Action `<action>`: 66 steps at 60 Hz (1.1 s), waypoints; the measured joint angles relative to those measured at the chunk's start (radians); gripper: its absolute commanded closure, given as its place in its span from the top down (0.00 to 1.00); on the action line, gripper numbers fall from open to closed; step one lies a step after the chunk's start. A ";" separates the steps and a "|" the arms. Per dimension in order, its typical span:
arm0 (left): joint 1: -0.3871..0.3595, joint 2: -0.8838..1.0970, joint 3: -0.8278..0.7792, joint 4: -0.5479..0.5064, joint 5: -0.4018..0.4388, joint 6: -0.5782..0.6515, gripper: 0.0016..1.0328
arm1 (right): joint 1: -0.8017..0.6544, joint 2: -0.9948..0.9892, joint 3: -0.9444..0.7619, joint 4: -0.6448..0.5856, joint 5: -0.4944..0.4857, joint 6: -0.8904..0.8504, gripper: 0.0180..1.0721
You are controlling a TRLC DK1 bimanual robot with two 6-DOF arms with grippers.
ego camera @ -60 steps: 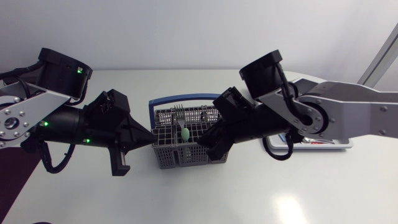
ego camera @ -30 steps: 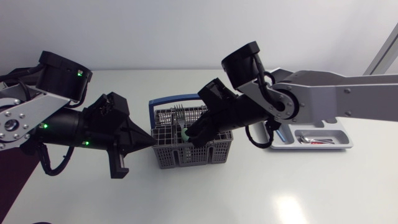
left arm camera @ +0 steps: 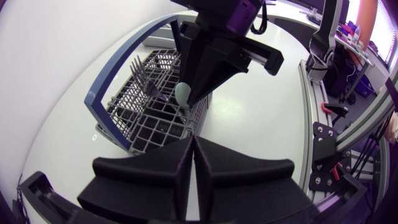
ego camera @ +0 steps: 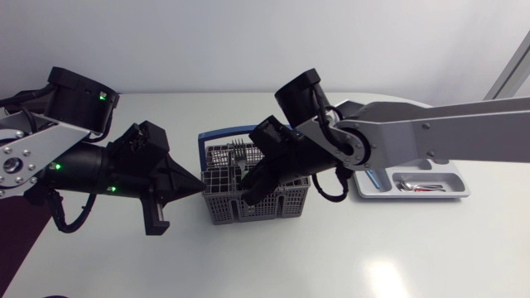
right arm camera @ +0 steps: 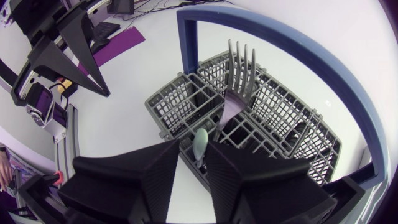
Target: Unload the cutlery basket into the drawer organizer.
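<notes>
Now, fork (right arm camera: 239,68), green utensil (right arm camera: 200,144) in basket (right arm camera: 180,102)

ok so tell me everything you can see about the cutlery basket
The basket is grey plastic mesh, split into square compartments, with a blue arched handle over it. It stands upright on the white table. A metal fork stands inside, prongs up, beside a pale green utensil handle. The right gripper hangs down into it at that handle; the shut left gripper points at its side wall.
</notes>
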 measured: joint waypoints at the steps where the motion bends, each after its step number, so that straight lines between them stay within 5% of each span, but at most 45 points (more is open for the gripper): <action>1: 0.000 0.000 0.000 0.000 0.000 0.001 0.05 | 0.000 0.002 0.000 0.000 0.004 0.000 0.07; 66: 0.000 -0.005 -0.006 0.000 0.000 0.002 0.05 | 0.014 -0.152 0.054 -0.100 -0.016 0.042 0.05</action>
